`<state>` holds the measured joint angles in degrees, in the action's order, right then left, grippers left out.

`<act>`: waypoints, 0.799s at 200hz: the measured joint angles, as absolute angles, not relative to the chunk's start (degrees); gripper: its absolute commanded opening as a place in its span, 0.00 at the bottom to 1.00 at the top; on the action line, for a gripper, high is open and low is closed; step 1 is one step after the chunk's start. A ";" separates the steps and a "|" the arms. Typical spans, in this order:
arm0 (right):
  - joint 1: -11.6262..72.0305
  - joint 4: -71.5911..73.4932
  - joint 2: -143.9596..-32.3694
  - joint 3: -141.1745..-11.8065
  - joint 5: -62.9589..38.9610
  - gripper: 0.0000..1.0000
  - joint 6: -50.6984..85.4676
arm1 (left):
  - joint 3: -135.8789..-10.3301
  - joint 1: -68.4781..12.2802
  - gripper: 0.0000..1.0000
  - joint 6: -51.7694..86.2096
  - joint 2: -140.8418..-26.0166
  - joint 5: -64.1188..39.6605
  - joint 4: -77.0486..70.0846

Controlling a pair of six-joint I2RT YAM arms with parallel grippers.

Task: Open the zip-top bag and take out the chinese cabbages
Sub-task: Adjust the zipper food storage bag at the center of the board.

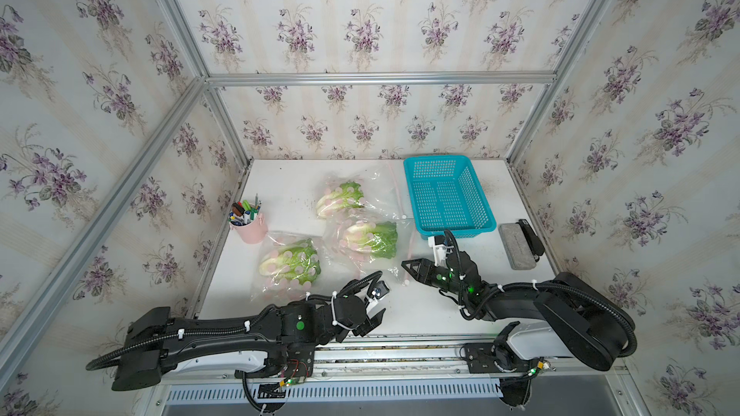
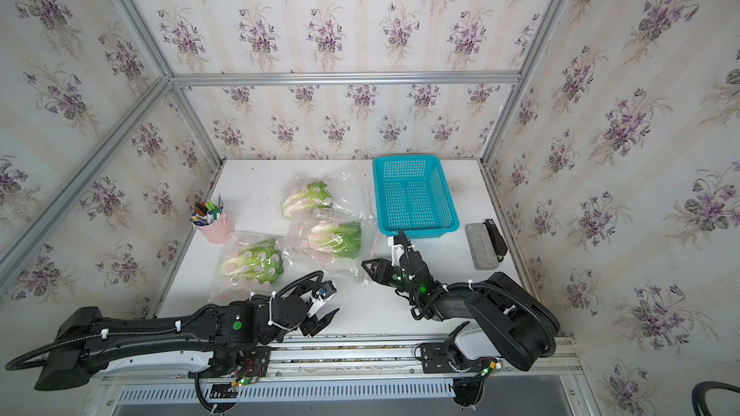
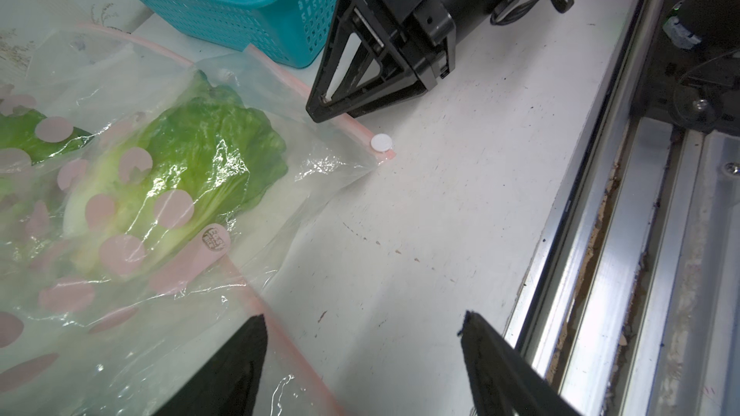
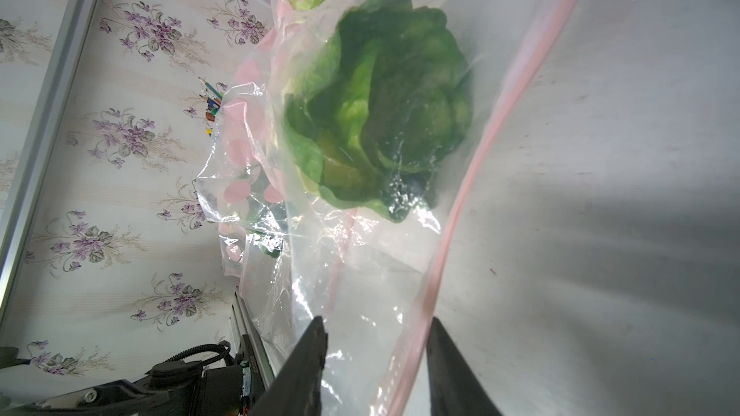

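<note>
The right gripper (image 1: 405, 264) lies low over the table (image 1: 420, 314) with its two fingers (image 4: 304, 362) apart. In the right wrist view the pink zip strip (image 4: 466, 184) of a clear bag (image 4: 360, 266) passes through the gap between them. Neither finger presses it, so the strip is inside the gap but not pinched. The cabbage (image 4: 384, 106) of this bag lies straight ahead of the fingertips, inside the plastic, with its green leaves turned toward the gripper. In the left wrist view the tip of the right gripper sits on the same strip, close to the white slider (image 3: 380, 142) at the end of the strip.

The left gripper (image 3: 362, 318) is wide apart and holds nothing. One of its fingers is over the pink edge of a second bag (image 3: 120, 354) and the other is over bare table.

In both top views a second cabbage (image 1: 290, 260) (image 2: 252, 262), wrapped in its own plastic, lies to the robot's left of the left gripper, near the wrist of that arm. A third cabbage (image 1: 340, 200) (image 2: 308, 198), also in plastic, lies farther from both grippers — beyond the one that the right gripper faces. A blue basket (image 1: 436, 158) stands close to the right gripper, on the side away from the robot.
</note>
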<state>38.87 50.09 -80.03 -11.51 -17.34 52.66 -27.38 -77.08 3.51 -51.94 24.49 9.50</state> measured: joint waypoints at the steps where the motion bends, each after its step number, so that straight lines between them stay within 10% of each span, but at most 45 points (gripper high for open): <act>1: 38.87 50.13 -80.07 -11.51 -17.34 0.43 52.69 | -27.35 -77.08 0.78 3.49 -51.90 24.49 9.50; 36: 38.87 52.38 -83.00 -11.25 -17.34 0.40 52.56 | -26.96 -77.12 0.77 2.61 -51.07 24.49 9.45; 97: 39.38 55.46 -84.12 -11.73 -18.09 0.00 51.90 | -26.37 -77.12 0.76 2.02 -50.35 24.29 9.28; 160: 41.34 40.99 -76.60 -17.91 -15.22 0.00 49.36 | -27.66 -77.12 0.60 -2.04 -50.70 25.02 8.16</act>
